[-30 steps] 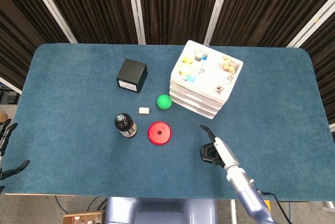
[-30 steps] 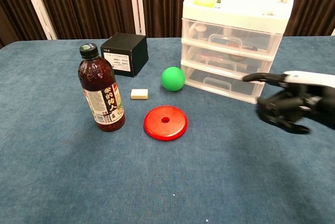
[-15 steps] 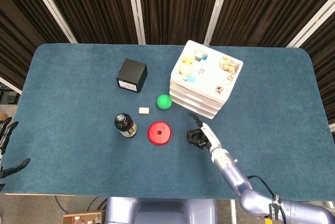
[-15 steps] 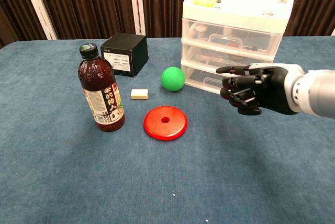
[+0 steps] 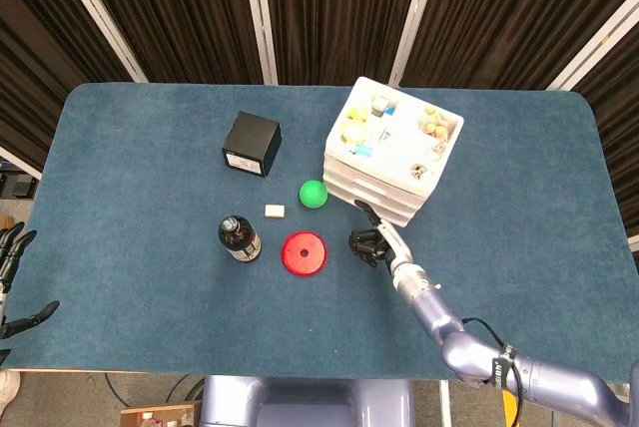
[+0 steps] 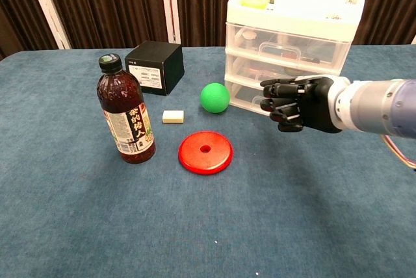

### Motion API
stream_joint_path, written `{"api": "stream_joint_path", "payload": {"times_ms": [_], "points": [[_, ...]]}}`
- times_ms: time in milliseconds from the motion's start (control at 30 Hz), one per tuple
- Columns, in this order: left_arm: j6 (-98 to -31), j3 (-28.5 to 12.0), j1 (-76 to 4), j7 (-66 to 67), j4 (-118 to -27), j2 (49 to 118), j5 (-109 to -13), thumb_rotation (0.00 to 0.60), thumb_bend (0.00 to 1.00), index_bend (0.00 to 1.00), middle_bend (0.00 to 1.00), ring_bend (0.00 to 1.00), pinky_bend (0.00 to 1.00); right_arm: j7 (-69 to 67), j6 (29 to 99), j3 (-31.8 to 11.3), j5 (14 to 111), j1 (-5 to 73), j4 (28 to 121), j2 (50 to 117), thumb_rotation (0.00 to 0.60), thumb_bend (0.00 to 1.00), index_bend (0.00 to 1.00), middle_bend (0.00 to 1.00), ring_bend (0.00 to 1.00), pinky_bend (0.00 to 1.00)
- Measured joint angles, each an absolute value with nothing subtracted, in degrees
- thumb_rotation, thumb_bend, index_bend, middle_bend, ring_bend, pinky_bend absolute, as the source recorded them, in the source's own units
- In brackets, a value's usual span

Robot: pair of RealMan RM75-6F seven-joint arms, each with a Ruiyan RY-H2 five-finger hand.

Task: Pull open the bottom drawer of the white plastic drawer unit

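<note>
The white plastic drawer unit (image 5: 392,148) (image 6: 292,25) stands at the back right, its top tray full of small items and all three drawers closed. My right hand (image 5: 371,242) (image 6: 296,104) hovers just in front of the bottom drawer (image 6: 244,98), its fingers half curled and the thumb stretched toward the drawer front. In the chest view the hand hides the bottom drawer's handle, and I cannot tell if it touches it. It holds nothing. My left hand (image 5: 8,247) shows only as spread fingers at the far left edge of the head view, off the table.
A green ball (image 5: 313,193) (image 6: 214,97) lies close to the unit's left corner. A red disc (image 5: 304,252) (image 6: 205,152), a dark bottle (image 5: 240,238) (image 6: 125,112), a small white block (image 5: 275,211) (image 6: 172,116) and a black box (image 5: 251,145) (image 6: 154,65) sit further left.
My right hand has moved from the table's front right back and leftward to the bottom drawer's front. The drawers and the left hand have not moved.
</note>
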State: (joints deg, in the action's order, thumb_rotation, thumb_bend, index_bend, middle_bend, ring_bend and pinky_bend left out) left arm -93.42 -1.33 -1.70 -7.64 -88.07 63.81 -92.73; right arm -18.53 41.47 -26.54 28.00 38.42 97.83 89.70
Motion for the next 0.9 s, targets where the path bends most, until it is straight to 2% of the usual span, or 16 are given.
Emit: {"api": "stream_joint_path", "payload": {"times_ms": [600,900], "points": [[-93.2,-1.1,-1.8,-9.1,-88.2,63.5,-92.8,0.6,0.02,0.07,0.0,0.0,0.05,-23.9,41.9,-29.0,26.8,40.3,91.9,96.0,0.6,0.69,0.0,0.79,0.81,0.92],[-93.0,-0.9,-1.9,-9.7,-88.4,63.3,-92.9,0.6,0.02,0.07,0.0,0.0,0.05,-26.1,45.6,-30.7,27.3,39.5,90.0,98.6,0.6,0.69,0.0,0.79,0.81,0.92]]}}
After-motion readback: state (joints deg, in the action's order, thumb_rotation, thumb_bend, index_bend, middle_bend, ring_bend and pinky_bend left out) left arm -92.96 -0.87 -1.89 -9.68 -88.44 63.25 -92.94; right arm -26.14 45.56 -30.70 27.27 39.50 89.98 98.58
